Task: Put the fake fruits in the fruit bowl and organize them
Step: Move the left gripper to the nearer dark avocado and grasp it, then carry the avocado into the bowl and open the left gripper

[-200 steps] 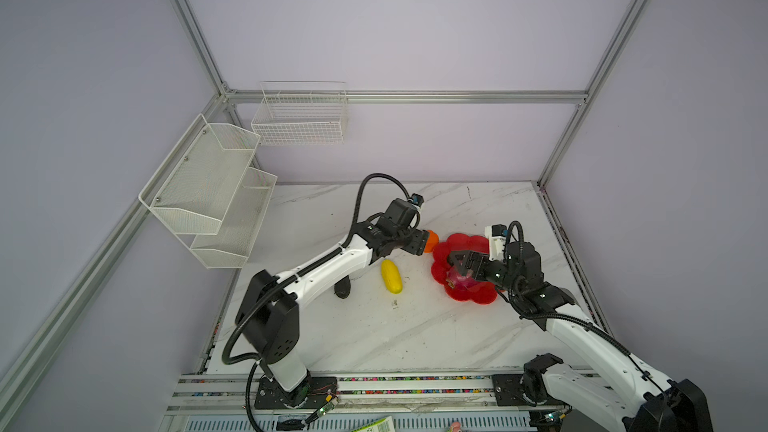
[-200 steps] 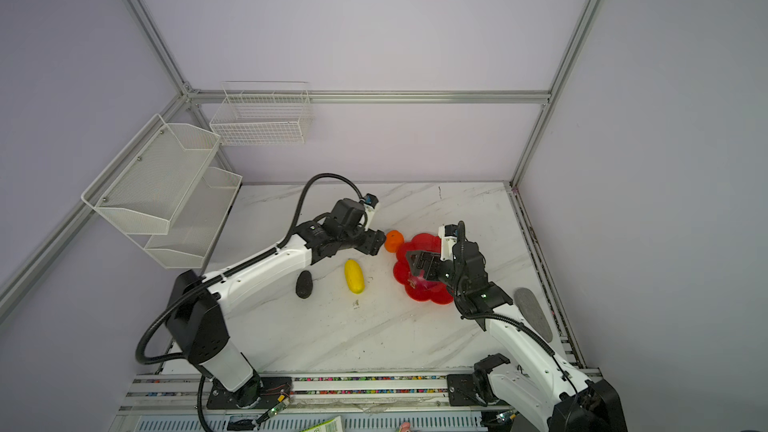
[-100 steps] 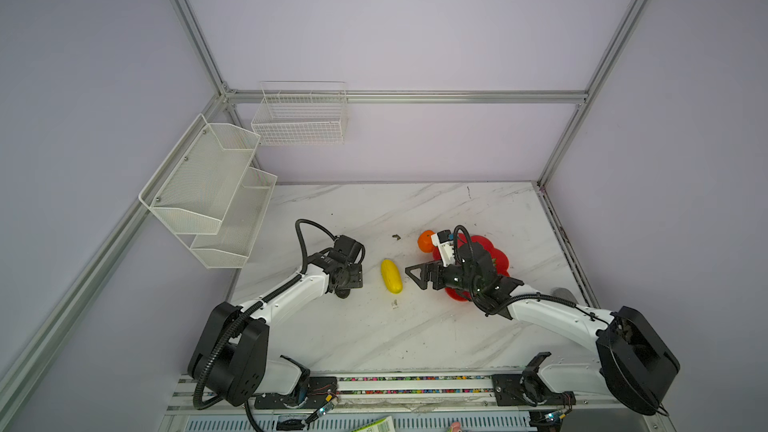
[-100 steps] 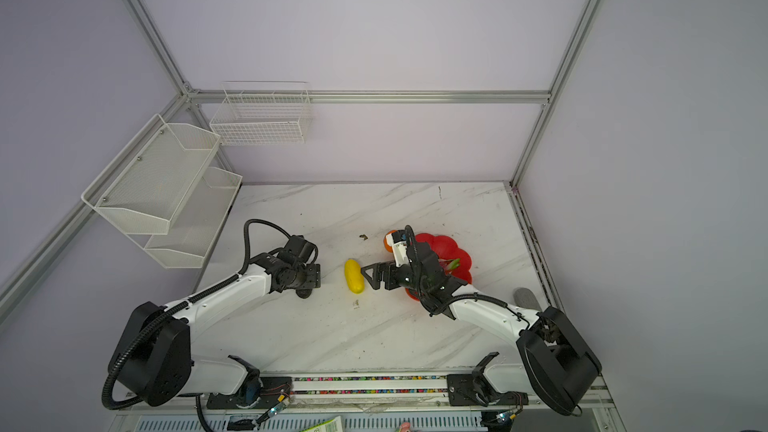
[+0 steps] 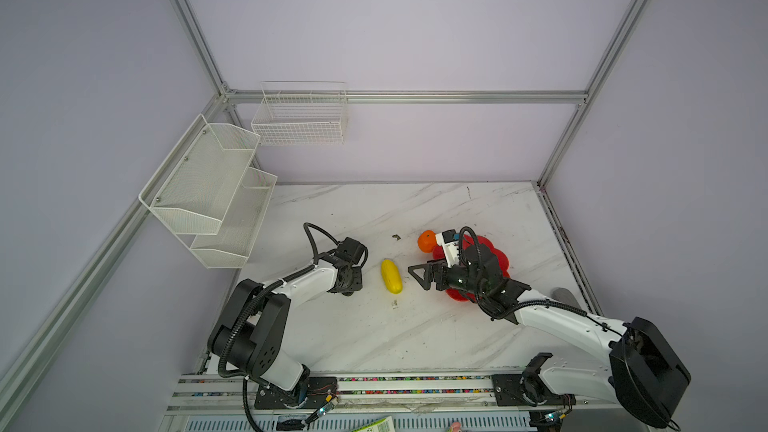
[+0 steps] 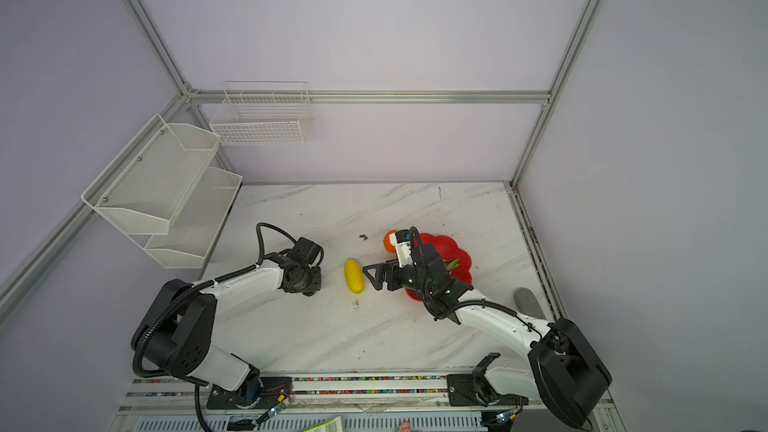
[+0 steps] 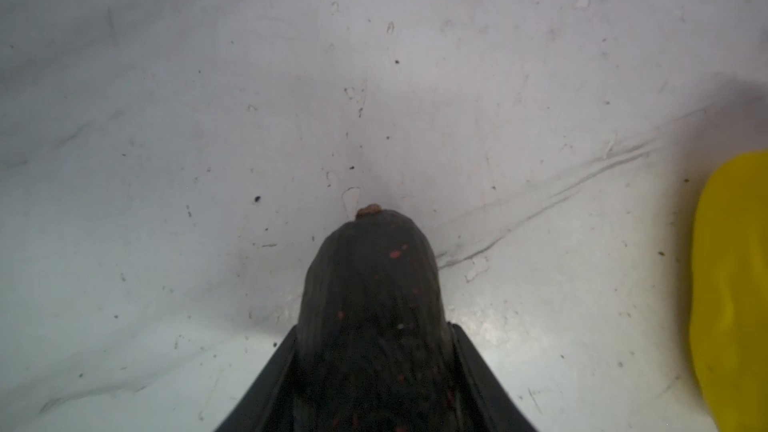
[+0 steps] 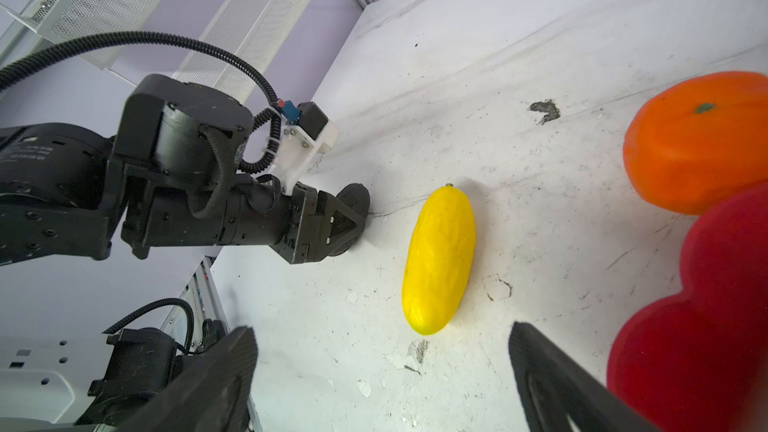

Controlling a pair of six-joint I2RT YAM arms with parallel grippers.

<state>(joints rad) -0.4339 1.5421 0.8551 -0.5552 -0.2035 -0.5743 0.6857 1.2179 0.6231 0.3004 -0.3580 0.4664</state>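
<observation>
White marbled table point(image 5: 374, 338), lilac walls all round. My left gripper point(image 8: 347, 222) is clenched on a dark oval fruit point(image 7: 370, 297), low over the surface; I cannot tell whether the fruit touches the table. My right gripper point(image 5: 419, 277) is released, jaws wide and empty. The yellow fruit point(image 5: 391, 276) lies on the table just ahead of its fingertips, with the left gripper beyond it. Its long axis runs across the line joining the two grippers. The right arm is nearer and free, so I judge this pick is its job. The fruit bowl point(image 5: 500, 261) sits behind the right gripper, under its wrist. The orange point(image 5: 426, 241) rests off to that gripper's side, against the bowl's rim, seemingly outside it
</observation>
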